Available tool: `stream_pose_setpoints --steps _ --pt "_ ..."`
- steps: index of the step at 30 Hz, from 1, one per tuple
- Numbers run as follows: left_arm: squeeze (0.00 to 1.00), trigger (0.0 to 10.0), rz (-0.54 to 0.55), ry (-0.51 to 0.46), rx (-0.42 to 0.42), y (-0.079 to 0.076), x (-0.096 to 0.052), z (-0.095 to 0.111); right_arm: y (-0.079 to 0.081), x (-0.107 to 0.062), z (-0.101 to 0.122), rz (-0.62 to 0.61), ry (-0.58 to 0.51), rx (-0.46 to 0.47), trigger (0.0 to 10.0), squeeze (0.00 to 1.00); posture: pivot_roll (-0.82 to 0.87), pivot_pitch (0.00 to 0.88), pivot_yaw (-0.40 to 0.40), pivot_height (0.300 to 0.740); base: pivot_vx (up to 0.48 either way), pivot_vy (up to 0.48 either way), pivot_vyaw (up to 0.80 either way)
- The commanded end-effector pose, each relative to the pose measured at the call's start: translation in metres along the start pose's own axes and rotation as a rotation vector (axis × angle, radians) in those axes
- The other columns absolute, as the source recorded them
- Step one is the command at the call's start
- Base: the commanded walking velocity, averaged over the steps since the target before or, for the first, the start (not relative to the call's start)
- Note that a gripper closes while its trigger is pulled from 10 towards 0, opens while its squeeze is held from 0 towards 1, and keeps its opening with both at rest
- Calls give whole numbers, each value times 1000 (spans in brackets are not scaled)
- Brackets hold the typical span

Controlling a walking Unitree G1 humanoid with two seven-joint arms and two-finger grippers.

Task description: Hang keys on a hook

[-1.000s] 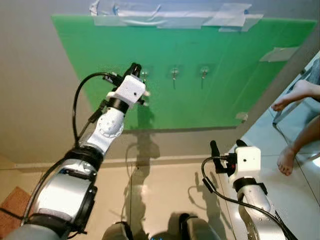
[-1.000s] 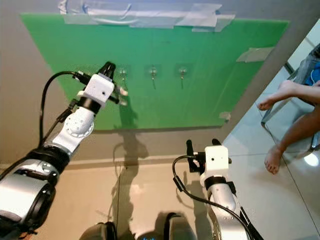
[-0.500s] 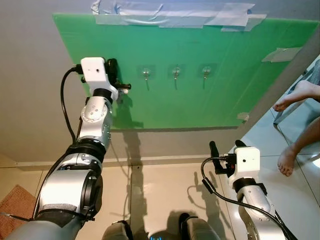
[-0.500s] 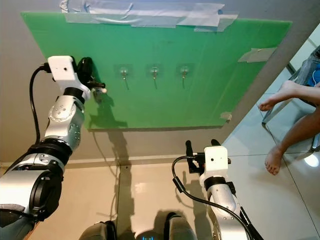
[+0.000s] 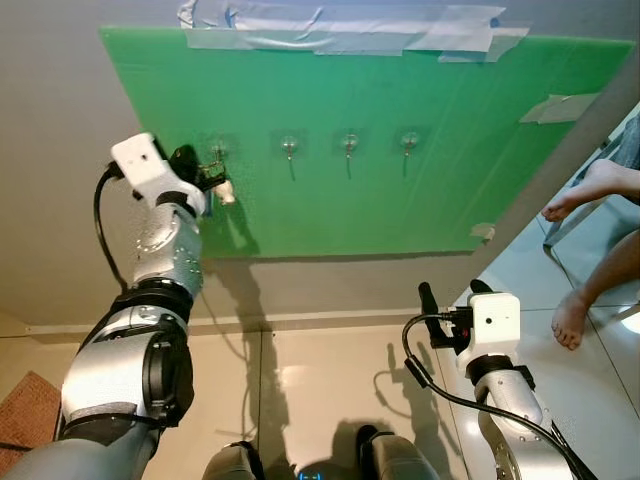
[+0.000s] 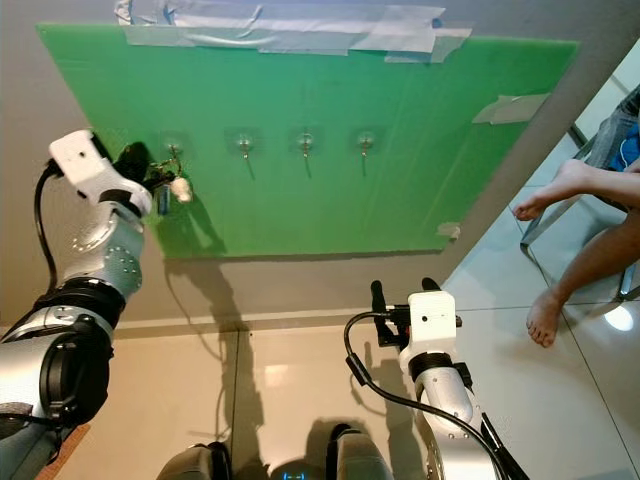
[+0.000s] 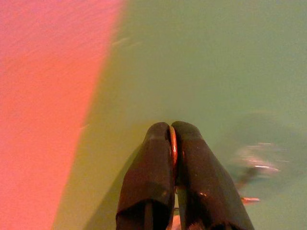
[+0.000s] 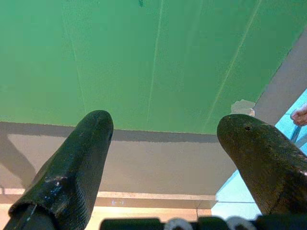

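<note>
Low in the right of the frame, nearest me, the right gripper (image 5: 452,292) idles above the glossy beige tiled floor (image 5: 330,370), its two black fingers spread wide with nothing between them; it is kept low, I would guess, to stay out of the way. At the right edge a person's bare feet (image 5: 575,322) rest by a chair. Further back, at left of centre, the left gripper (image 5: 200,172) is raised to the green plastic board (image 5: 420,120) taped to the wall. Its fingers are pressed narrow on a thin orange-brown key ring (image 7: 173,149), and the small bunch of keys with a pale tag (image 5: 224,190) dangles just beside the leftmost small metal hook (image 5: 215,152). Whether the ring is over the hook I cannot tell. The three other hooks (image 5: 348,146) stand bare.
</note>
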State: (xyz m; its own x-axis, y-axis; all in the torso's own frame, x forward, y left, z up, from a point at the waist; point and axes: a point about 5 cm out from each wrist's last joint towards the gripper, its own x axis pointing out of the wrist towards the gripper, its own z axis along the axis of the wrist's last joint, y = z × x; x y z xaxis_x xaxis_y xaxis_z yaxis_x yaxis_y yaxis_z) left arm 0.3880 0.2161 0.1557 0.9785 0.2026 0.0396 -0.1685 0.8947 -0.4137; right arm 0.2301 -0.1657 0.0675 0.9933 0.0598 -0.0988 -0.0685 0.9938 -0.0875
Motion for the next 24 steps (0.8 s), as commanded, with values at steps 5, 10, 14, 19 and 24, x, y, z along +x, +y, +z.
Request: stream_pose_setpoints --steps 5,10,14,19,24 --pt "0 0 77 63 -92 9 -2 -8 1 -4 -3 8 20 -8 10000 0 -239 176 -2 740 0 0 0" --pt "0 0 39 51 -35 3 -1 -6 1 -4 -3 9 21 -8 10000 0 -239 176 -2 740 0 0 0" --pt "0 0 12 52 39 -2 -2 -8 1 -4 -4 9 23 -7 10000 0 -236 178 1 740 0 0 0" --pt "0 0 30 77 56 4 -5 -15 2 -4 -5 9 25 -4 10000 0 -236 178 4 740 0 0 0" --pt "0 1647 26 111 176 5 -8 -21 2 -4 -5 9 26 -4 10000 0 -236 178 4 740 0 0 0"
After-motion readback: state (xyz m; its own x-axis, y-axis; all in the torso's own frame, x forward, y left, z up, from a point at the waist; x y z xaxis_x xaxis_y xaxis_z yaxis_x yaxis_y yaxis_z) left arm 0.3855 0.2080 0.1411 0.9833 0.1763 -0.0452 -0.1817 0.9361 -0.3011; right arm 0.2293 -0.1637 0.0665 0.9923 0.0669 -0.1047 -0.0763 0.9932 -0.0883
